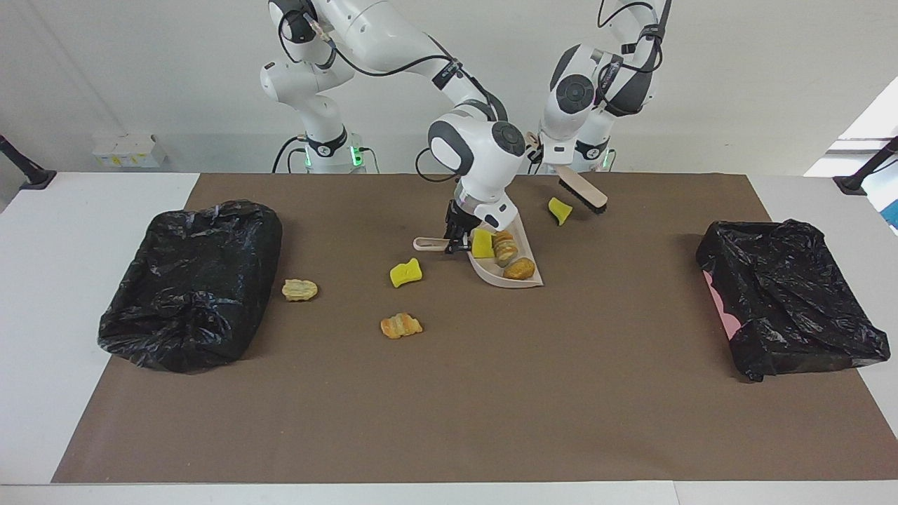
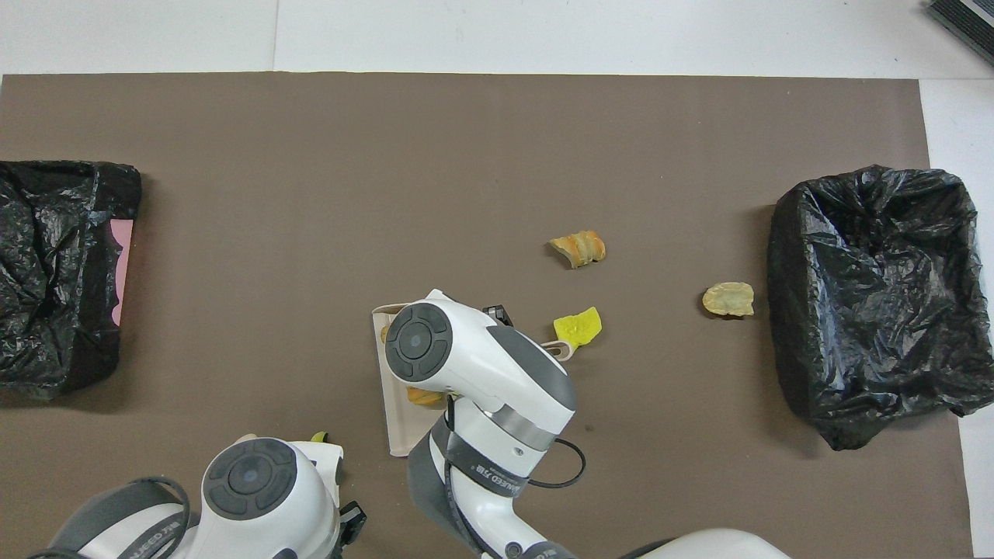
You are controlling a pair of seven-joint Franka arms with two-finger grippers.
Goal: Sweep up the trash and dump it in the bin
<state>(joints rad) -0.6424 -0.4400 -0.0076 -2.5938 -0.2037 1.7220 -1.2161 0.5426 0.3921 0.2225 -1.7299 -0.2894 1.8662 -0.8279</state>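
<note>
1. Facing view: the right gripper (image 1: 457, 238) pinches the handle of the dustpan (image 1: 506, 275), which sits on the brown mat (image 1: 449, 393) mid-table. In the pan lie three scraps: a yellow sponge piece (image 1: 482, 243), a tan lump (image 1: 504, 247) and an orange-brown lump (image 1: 520, 268).
2. The left gripper (image 1: 546, 156) holds the brush (image 1: 581, 189), tilted, its bristle end just beside a yellow scrap (image 1: 560, 210) that lies nearer the robots than the pan.
3. Loose on the mat, toward the right arm's end: a yellow sponge (image 1: 405, 273) just beside the pan handle, an orange lump (image 1: 400, 325) farther from the robots, and a beige lump (image 1: 299, 289) near a black-lined bin (image 1: 193, 284). A second bin (image 1: 789, 298) stands at the left arm's end.
4. Overhead view: the right arm covers most of the dustpan (image 2: 396, 404); its handle tip touches the yellow sponge (image 2: 578, 327). The orange lump (image 2: 578, 248) and beige lump (image 2: 728, 299) lie apart, the latter just beside the bin (image 2: 874, 295). The left gripper itself is hidden under its arm.
</note>
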